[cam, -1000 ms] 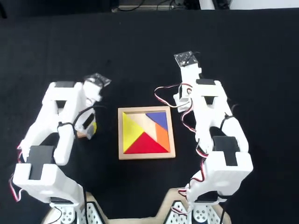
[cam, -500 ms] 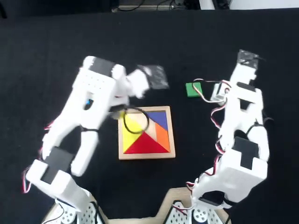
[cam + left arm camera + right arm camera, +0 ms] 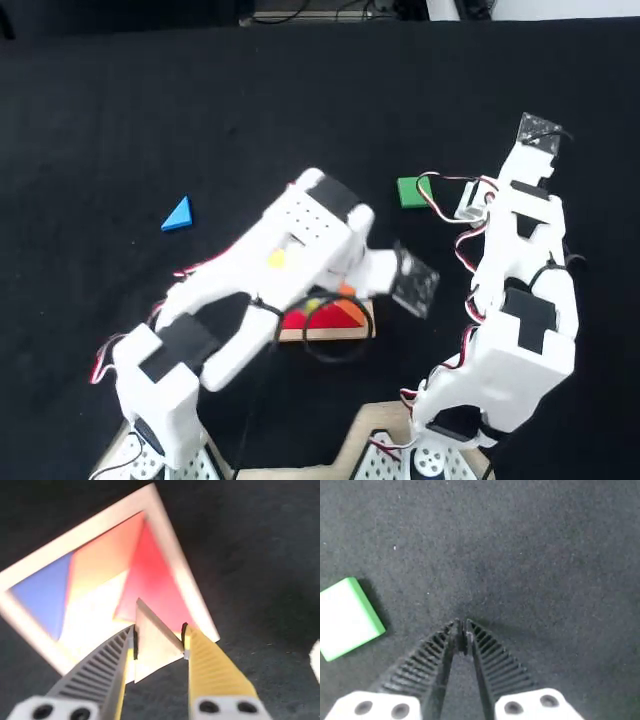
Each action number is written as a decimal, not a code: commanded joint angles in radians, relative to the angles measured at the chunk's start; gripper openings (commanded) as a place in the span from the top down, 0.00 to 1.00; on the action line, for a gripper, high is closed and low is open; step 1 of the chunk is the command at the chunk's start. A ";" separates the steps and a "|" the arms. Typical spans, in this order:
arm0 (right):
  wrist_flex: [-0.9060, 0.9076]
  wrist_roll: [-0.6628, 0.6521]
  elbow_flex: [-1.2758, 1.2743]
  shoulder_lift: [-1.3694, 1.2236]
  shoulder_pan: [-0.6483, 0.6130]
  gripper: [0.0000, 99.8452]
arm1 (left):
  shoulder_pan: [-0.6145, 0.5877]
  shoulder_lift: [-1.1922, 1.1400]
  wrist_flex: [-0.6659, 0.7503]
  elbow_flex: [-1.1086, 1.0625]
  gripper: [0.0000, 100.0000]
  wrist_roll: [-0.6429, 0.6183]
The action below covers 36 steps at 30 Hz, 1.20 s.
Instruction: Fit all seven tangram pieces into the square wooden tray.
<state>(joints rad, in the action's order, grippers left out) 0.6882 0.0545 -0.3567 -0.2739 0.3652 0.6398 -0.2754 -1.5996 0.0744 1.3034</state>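
The square wooden tray [image 3: 173,555] holds a red piece [image 3: 150,575], an orange piece [image 3: 100,555], a blue piece [image 3: 42,595] and a yellow one. My left gripper [image 3: 158,629] hangs just above it, shut on a pale triangle piece [image 3: 152,650]. From above, the left arm [image 3: 300,230] lies across the tray [image 3: 330,335] and hides most of it. A blue triangle [image 3: 177,215] lies on the table far left of the tray. A green square [image 3: 410,190] sits beyond the tray's right corner. My right gripper [image 3: 463,630] is shut and empty on the cloth beside the green square [image 3: 347,617].
The table is covered in black cloth. The right arm [image 3: 520,240] stands along the right side, with red and white cables hanging near the green square. The arm bases sit at the near edge.
The left arm swung from left of the tray to across it, carrying its piece and uncovering the blue triangle. The right arm moved right, off the green square, then stayed.
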 commanded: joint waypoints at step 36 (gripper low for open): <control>-0.009 0.011 0.061 0.010 0.026 0.99 | -0.160 0.279 -0.052 0.125 0.87 -0.235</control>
<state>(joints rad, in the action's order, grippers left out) 0.6882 0.0560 -0.3567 -0.2739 0.3821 0.5738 -0.1880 -1.5167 0.0192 1.1393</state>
